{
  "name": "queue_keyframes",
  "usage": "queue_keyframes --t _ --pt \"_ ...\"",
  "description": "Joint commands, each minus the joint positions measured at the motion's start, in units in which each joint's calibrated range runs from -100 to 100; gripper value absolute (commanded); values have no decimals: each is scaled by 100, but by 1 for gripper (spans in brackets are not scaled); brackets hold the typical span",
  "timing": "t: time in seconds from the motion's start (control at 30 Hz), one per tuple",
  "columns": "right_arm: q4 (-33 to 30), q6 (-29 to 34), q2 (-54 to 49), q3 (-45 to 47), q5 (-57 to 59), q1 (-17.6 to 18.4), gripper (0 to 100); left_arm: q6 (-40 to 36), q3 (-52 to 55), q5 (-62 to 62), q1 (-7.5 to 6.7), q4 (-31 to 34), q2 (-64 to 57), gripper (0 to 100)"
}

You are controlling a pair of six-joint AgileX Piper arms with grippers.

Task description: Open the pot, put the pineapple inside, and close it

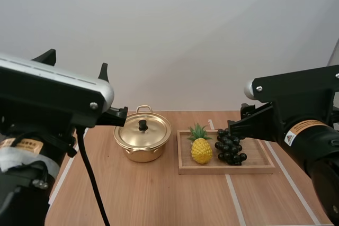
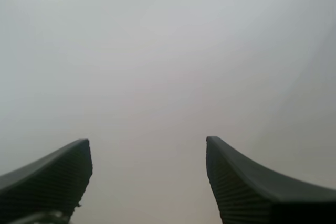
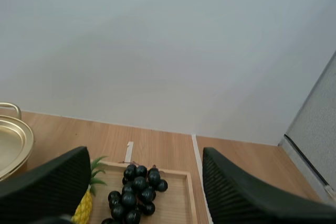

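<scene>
The left tool had its two fingers spread well apart with nothing between them, raised above the desk near the pot, and the right tool was likewise spread and empty, up over the wooden tray. The pineapple sat in the tray's left part, just beside the bunch of grapes on its right. The pot stood on the desk just left of the tray, its lid on

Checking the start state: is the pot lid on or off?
On. The lid sits flat over the pot, its black knob on top.
</scene>
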Motion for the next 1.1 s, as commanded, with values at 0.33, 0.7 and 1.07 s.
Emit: queue_keyframes --t 0.33,0.7,1.07 --pt "493 -26 106 -233 462 -39 100 -442 -2308 3959 -1 -101 2589 100" --pt "1000 -26 106 -233 951 -183 100 -874 -3525 6886 -1 -91 5060 100" --pt "1021 -26 106 -233 951 -183 100 -764 -4289 7682 -1 -91 6157 100"
